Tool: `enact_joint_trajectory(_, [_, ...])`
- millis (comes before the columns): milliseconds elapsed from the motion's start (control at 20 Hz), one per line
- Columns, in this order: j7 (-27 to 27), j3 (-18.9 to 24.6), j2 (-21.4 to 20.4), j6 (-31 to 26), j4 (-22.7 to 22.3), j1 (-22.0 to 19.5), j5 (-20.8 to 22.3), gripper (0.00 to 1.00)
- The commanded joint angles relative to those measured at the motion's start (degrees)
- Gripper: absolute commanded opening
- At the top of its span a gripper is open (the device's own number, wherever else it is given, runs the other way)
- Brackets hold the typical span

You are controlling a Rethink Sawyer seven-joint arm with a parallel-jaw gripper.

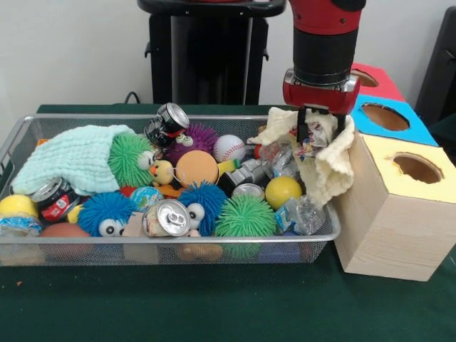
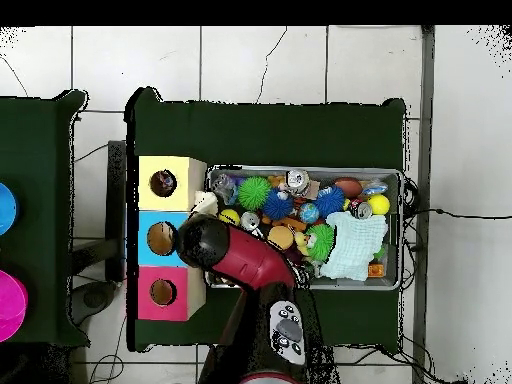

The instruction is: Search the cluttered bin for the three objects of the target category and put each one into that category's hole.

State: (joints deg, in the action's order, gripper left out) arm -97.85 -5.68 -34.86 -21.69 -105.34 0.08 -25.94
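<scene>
The wire mesh bin (image 1: 178, 241) is full of toys, balls and cans; it also shows in the overhead view (image 2: 402, 230). My gripper (image 1: 315, 134) hangs over the bin's right end, beside the yellow-topped box (image 1: 399, 214). It is open around a white spotted cloth (image 1: 322, 135). The cream waffle towel (image 1: 329, 171) lies at the bin's right end and drapes around the fingers, against the box's side. The yellow box's hole (image 1: 417, 167) is empty and to the right of the gripper. In the overhead view the arm (image 2: 245, 258) hides the gripper; the hole (image 2: 163, 183) shows. No other spotted cloth shows.
The blue-topped box (image 1: 388, 117) and red-topped box (image 1: 370, 78) stand behind the yellow one. A mint-green towel (image 1: 71, 157) lies at the bin's left end. Spiky balls, a baseball (image 1: 229, 147), a yellow ball (image 1: 283, 191) and cans (image 1: 166, 217) fill the bin.
</scene>
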Motion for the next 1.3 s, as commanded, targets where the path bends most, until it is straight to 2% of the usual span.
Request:
enact_joint_trajectory(50, [-7.46,1.36,1.35,-2.46,3.05,3.12,4.29,0.00])
enact_joint_trajectory(200, [-8.30,-0.33,1.69,-0.85,3.67,4.36,4.78,0.00])
enact_joint_trajectory(400, [-7.52,0.07,1.77,-0.23,4.14,3.67,5.35,0.00])
enact_joint_trajectory(500, [-7.96,-1.56,2.23,1.21,5.21,4.70,6.09,0.00])
enact_joint_trajectory(600, [-9.50,-5.74,2.69,3.35,6.66,7.14,6.91,0.00])
enact_joint_trajectory(700, [-11.74,-13.81,3.51,6.37,9.14,11.93,7.73,0.00])
enact_joint_trajectory(750, [-13.03,-22.02,4.91,10.05,11.27,16.76,8.03,0.00])
enact_joint_trajectory(800, [-13.63,-27.08,6.31,11.94,12.42,19.63,7.65,0.00])
enact_joint_trajectory(850, [-15.43,-38.49,11.36,16.10,14.16,25.86,5.01,0.00])
enact_joint_trajectory(900, [-15.55,-43.51,14.01,18.40,14.51,28.37,3.33,0.00])
enact_joint_trajectory(950, [-16.21,-51.41,19.44,21.48,14.57,32.03,-0.27,0.00])
enact_joint_trajectory(1000, [-16.44,-54.68,21.94,22.49,14.20,33.46,-2.44,0.00])
enact_joint_trajectory(1050, [-17.24,-59.78,26.46,23.44,13.51,35.49,-5.84,0.00])
enact_joint_trajectory(1100, [-17.10,-61.83,28.41,24.04,13.04,36.16,-7.67,0.00])
enact_joint_trajectory(1150, [-17.72,-65.47,32.29,24.57,12.05,37.36,-11.28,0.00])
enact_joint_trajectory(1300, [-18.06,-70.84,39.39,25.01,9.64,38.65,-19.75,0.00])
